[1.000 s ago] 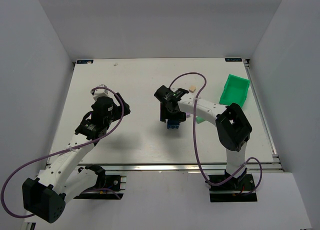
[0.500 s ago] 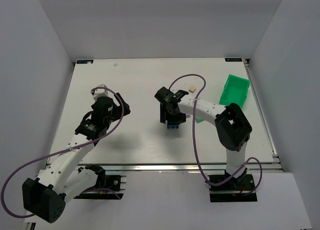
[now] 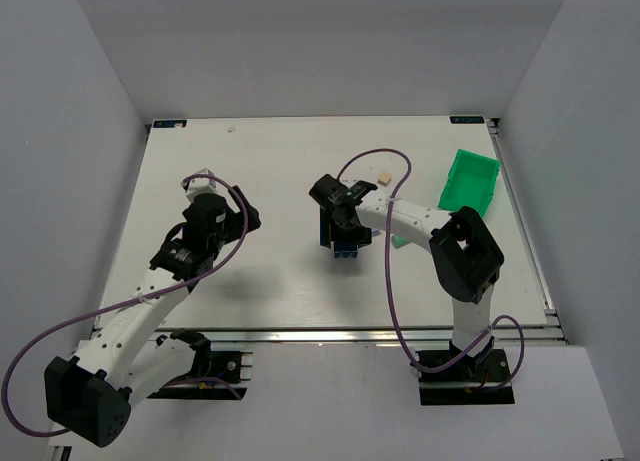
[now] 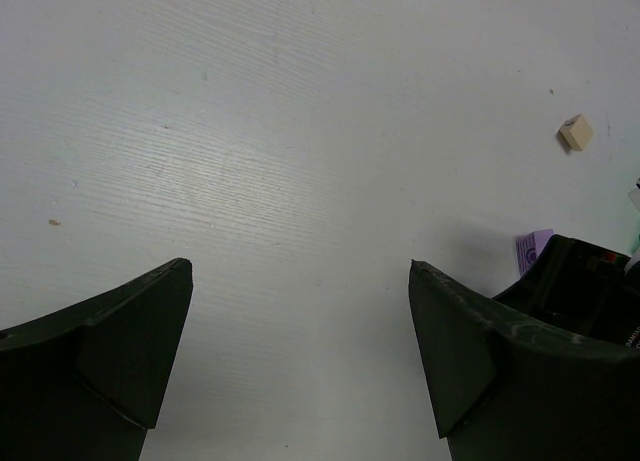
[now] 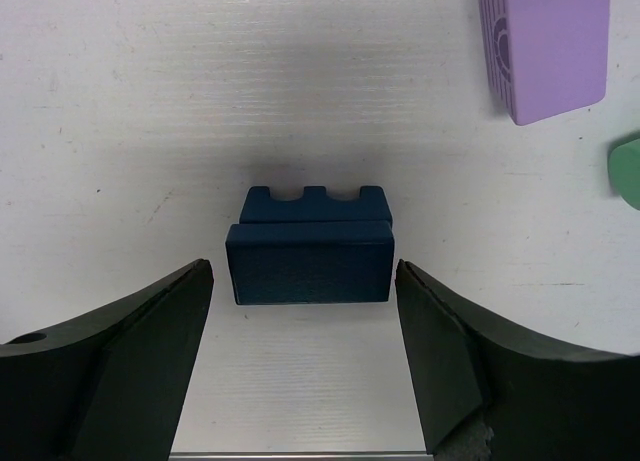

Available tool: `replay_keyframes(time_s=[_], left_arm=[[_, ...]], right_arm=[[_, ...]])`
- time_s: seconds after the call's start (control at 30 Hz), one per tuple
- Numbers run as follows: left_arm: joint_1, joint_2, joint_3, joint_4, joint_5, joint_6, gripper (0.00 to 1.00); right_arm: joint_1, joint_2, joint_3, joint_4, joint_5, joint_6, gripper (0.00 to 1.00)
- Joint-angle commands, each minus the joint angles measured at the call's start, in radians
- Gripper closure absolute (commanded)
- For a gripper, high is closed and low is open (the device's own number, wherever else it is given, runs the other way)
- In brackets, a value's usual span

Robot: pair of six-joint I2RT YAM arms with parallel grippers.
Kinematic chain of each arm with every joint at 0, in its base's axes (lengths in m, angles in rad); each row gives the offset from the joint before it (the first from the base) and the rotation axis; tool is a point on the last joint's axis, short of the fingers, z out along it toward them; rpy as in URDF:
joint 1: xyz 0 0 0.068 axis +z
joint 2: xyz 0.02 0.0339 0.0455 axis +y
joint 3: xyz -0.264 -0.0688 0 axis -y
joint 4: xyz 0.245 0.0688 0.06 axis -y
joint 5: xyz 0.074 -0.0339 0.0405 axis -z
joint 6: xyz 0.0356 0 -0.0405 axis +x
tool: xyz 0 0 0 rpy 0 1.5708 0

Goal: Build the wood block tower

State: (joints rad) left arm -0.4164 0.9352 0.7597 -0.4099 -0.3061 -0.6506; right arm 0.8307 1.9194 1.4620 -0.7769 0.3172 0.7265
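Note:
Two dark blue blocks sit together on the table: a plain one [image 5: 310,273] and a notched one [image 5: 315,202] just beyond it, touching it. My right gripper [image 5: 302,316] is open, its jaws on either side of the plain block without touching it. In the top view this gripper [image 3: 343,237] hovers over the blue blocks [image 3: 347,251]. A lilac purple block [image 5: 548,46] lies further off and a mint green block [image 5: 628,171] is at the edge. A cream block [image 3: 382,178] lies alone; it also shows in the left wrist view [image 4: 575,132]. My left gripper [image 4: 300,271] is open and empty over bare table.
A bright green plastic bin [image 3: 468,181] stands at the right side of the table. The right arm's purple cable [image 3: 388,281] loops over the table. The left gripper [image 3: 247,219] sits left of centre. White walls enclose the table on three sides.
The right gripper has shifted very slightly over the dark blue blocks. The left arm and the blocks have not moved.

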Motion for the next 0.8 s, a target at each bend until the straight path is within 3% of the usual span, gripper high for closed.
replay_keyframes(time_s=[0.0, 0.77], left_arm=[[-0.002, -0.006, 0.000, 0.008, -0.007, 0.009, 0.02], [-0.002, -0.006, 0.000, 0.008, -0.011, 0.012, 0.02]], right_arm=[[-0.005, -0.039, 0.003, -0.012, 0.037, 0.014, 0.21], [-0.004, -0.043, 0.014, -0.033, 0.062, 0.004, 0.20]])
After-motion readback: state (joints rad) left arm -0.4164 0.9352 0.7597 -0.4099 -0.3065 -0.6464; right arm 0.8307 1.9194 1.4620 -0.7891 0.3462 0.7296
